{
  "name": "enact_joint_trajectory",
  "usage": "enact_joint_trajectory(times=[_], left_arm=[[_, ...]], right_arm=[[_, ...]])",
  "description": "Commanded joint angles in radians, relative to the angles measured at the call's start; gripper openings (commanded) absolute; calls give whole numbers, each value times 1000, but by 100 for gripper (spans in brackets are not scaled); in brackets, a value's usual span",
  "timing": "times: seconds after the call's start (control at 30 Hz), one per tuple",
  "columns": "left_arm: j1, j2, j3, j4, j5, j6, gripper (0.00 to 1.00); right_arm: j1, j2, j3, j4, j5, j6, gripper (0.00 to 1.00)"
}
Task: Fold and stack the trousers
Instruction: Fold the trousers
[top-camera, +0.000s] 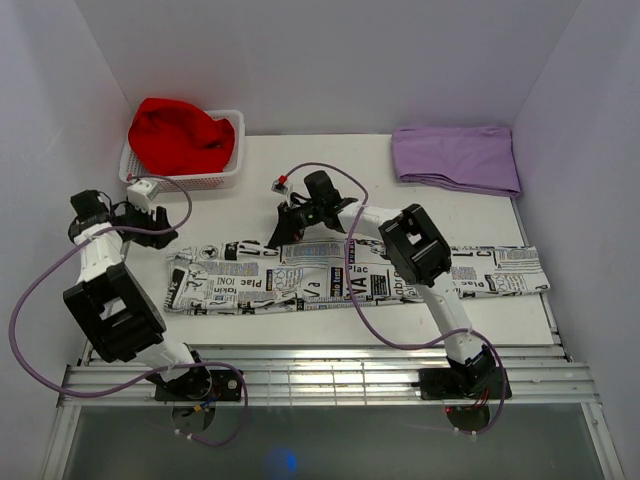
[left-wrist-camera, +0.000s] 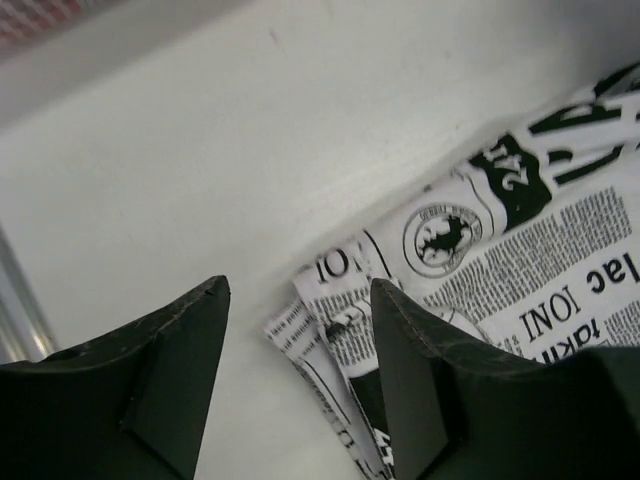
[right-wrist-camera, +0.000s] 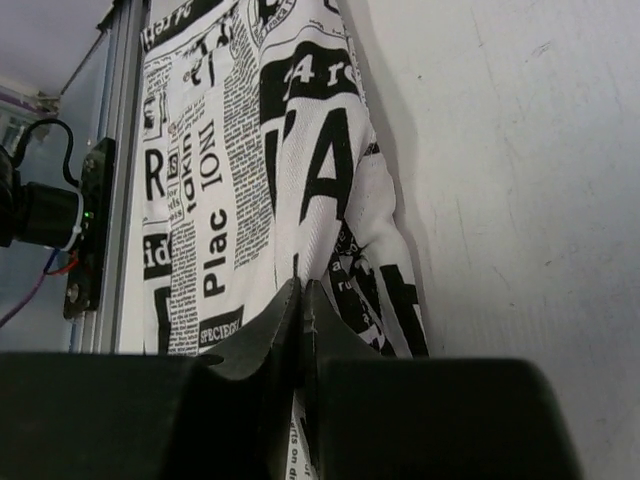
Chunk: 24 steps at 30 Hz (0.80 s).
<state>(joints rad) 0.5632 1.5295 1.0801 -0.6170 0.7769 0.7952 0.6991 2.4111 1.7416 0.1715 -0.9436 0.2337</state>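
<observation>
The trousers (top-camera: 250, 285), white with black newspaper print, lie in a long strip across the table from left to right. My left gripper (top-camera: 162, 235) is open just above the strip's left end. In the left wrist view a folded corner of the trousers (left-wrist-camera: 340, 320) lies between its spread fingers (left-wrist-camera: 420, 380), and the gripper (left-wrist-camera: 300, 290) holds nothing. My right gripper (top-camera: 283, 236) sits at the strip's far edge, left of middle. In the right wrist view it (right-wrist-camera: 302, 292) is shut on a raised fold of the trousers (right-wrist-camera: 220, 150).
A white basket (top-camera: 228, 172) holding a red cloth (top-camera: 180, 135) stands at the back left. A folded lilac cloth (top-camera: 455, 155) lies at the back right. A metal rail (top-camera: 300, 372) runs along the near edge. White walls close in three sides.
</observation>
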Motion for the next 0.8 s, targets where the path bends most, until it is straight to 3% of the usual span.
enact_joint_trajectory(times=[0.0, 0.1, 0.27, 0.43, 0.77], left_arm=[[-5, -23, 160, -12, 182, -83, 71], [-68, 78, 277, -142, 234, -36, 76], [-204, 185, 279, -164, 257, -10, 78], [-285, 270, 247, -171, 271, 12, 77], [-342, 324, 161, -265, 243, 127, 73]], right_arm=[[33, -119, -48, -56, 5, -164, 8], [68, -179, -143, -95, 66, -328, 8], [114, -265, -299, -60, 195, -483, 8], [138, -279, -381, 5, 264, -501, 8], [160, -257, -418, 66, 361, -510, 8]])
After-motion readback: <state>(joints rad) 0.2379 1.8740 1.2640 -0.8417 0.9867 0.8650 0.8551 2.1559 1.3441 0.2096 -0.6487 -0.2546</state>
